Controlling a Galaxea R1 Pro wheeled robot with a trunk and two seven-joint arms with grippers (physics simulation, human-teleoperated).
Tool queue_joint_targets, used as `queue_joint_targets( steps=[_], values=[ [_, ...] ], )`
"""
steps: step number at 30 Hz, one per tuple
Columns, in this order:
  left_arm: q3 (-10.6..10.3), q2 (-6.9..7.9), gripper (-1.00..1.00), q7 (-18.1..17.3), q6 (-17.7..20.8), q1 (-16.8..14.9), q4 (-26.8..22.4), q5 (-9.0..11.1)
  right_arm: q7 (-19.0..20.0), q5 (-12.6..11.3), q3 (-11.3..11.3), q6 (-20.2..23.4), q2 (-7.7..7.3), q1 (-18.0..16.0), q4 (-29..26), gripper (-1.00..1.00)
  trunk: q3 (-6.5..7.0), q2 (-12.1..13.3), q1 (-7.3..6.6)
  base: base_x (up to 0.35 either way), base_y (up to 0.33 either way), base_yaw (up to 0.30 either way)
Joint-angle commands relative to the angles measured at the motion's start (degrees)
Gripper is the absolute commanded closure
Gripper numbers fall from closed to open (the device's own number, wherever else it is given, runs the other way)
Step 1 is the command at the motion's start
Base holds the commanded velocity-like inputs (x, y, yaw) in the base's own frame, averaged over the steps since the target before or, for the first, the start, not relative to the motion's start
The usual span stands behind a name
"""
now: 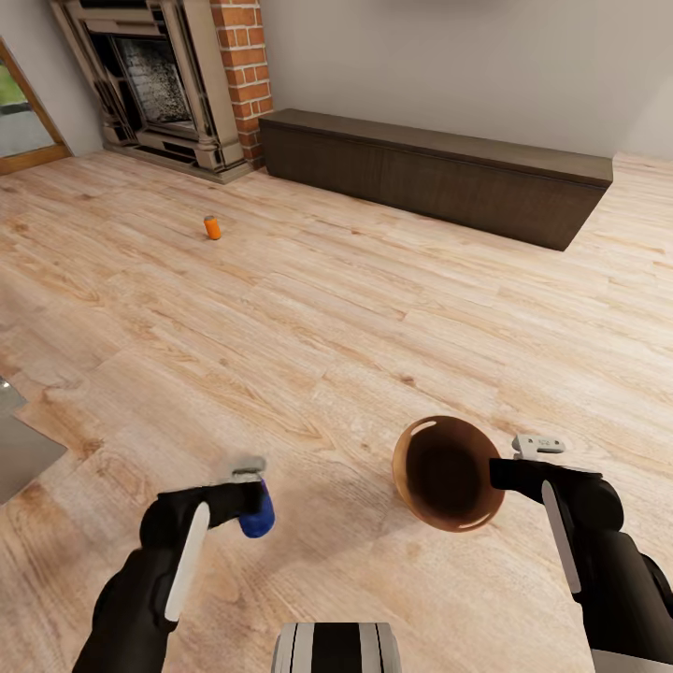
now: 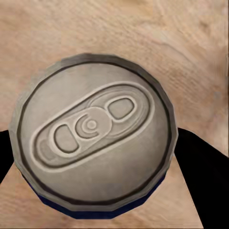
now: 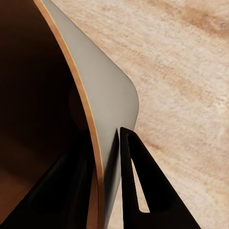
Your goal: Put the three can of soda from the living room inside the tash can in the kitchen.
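1. My left gripper (image 1: 250,493) is pinched on a small blue cylindrical soda can (image 1: 258,512), held low over the light wood plank floor (image 1: 355,308) at the lower left of the head view.
2. In the left wrist view the blue can's silvery top (image 2: 93,131) with its pull tab faces the camera, a sliver of blue wall shows beneath it, and my dark fingers (image 2: 202,181) press in from both sides.
3. My right gripper (image 1: 500,472) is clamped on the thin rim of the small round copper-brown trash can (image 1: 449,472), which is tipped so its dark inside faces the head camera.
4. In the right wrist view one finger (image 3: 138,186) lies against the outside of the can's wall (image 3: 102,100) and the other sits inside the dark interior, with the wall between them.
5. The blue can and the trash can are apart, with bare floor between them.
6. A small orange soda can (image 1: 213,227) stands upright on the floor well ahead of me, toward the brick fireplace (image 1: 178,79).
7. A long low dark wood bench (image 1: 439,173) runs along the wall to the right of the fireplace.
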Motion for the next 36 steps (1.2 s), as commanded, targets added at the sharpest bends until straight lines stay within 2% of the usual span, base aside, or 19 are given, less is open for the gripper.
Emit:
queue_joint_targets(
  steps=[1,3,4,9,11,13,14,16,18,22,26,29,32,33,36],
  values=[
    [-2.1,0.23,1.00,-8.4,1.4,0.3,-0.9,-0.8,0.2,-0.6,0.0,0.0,-0.01,0.0,0.0,1.00,0.00,0.0,0.00,0.000,0.000,0.000],
    [-3.6,1.05,1.00,-23.3,2.1,0.4,-1.4,-0.8,0.2,-0.6,0.0,0.0,-0.07,0.0,0.0,1.00,0.00,0.0,0.00,0.000,0.000,0.000],
    [-3.7,1.22,1.00,-25.6,2.2,0.4,-1.4,-0.8,0.2,-0.6,0.0,0.0,-0.08,0.0,0.0,1.00,0.00,0.0,0.00,0.000,0.000,0.000],
    [-3.7,3.90,1.00,-45.9,2.3,0.4,-1.5,-0.8,0.2,-0.6,-0.1,0.0,-0.11,0.0,0.0,1.00,0.00,0.0,0.00,0.000,0.000,0.000],
    [-3.6,4.35,1.00,-51.3,2.3,0.4,-1.6,-0.8,0.3,-0.6,-0.1,0.1,-0.08,0.0,0.0,1.00,0.00,0.0,0.00,0.000,0.000,0.000],
    [-3.6,4.63,1.00,-54.3,2.3,0.4,-1.6,-0.8,0.6,-0.6,-0.1,0.1,-0.05,0.1,0.0,1.00,0.00,0.0,0.00,0.000,0.000,0.000],
    [-3.6,5.13,1.00,-56.9,2.3,0.4,-1.7,-0.8,1.3,-0.6,-0.1,0.1,-0.03,0.1,0.0,1.00,0.00,0.0,0.00,0.000,0.000,0.000],
    [-3.5,5.91,1.00,-58.6,2.3,0.4,-1.7,-0.8,1.9,-0.6,-0.1,0.0,-0.03,0.1,0.0,1.00,0.00,0.0,0.00,0.000,0.000,0.000],
    [-2.1,7.63,1.00,-63.4,2.3,0.4,-1.8,-0.7,2.8,-0.6,0.0,-0.2,0.01,0.0,0.0,1.00,0.00,0.0,0.00,0.000,0.000,0.000],
    [1.5,8.10,1.00,-67.2,2.2,0.3,-1.9,-0.7,3.0,-0.6,0.1,-0.2,0.06,-0.2,0.0,1.00,0.00,0.0,0.00,0.000,0.000,0.000],
    [2.9,7.88,1.00,-68.2,2.1,0.2,-1.9,-0.7,2.8,-0.6,0.2,-0.2,0.49,-0.3,0.0,1.00,0.00,0.0,0.00,0.000,0.000,0.000],
    [3.2,6.65,1.00,-68.4,2.1,0.0,-1.9,-0.3,2.7,-0.6,0.3,-0.2,0.83,-0.3,0.0,1.00,0.00,0.0,0.00,0.000,0.000,0.000],
    [3.3,5.04,1.00,-68.3,2.1,-0.1,-1.8,1.8,2.6,-0.6,1.4,-0.2,0.97,-0.3,0.0,1.00,0.00,0.0,0.00,0.000,0.000,0.000],
    [3.3,3.60,1.00,-67.9,2.2,-0.4,-1.7,3.2,2.5,-0.5,3.1,-0.2,1.01,-0.3,0.0,1.00,0.00,0.0,0.00,0.000,0.000,0.000],
    [3.3,0.90,1.00,-66.0,2.3,-1.8,-1.7,4.0,2.3,-0.4,4.4,-0.2,1.10,-0.3,0.0,1.00,0.00,0.0,0.00,0.000,0.000,0.000]
  ],
)
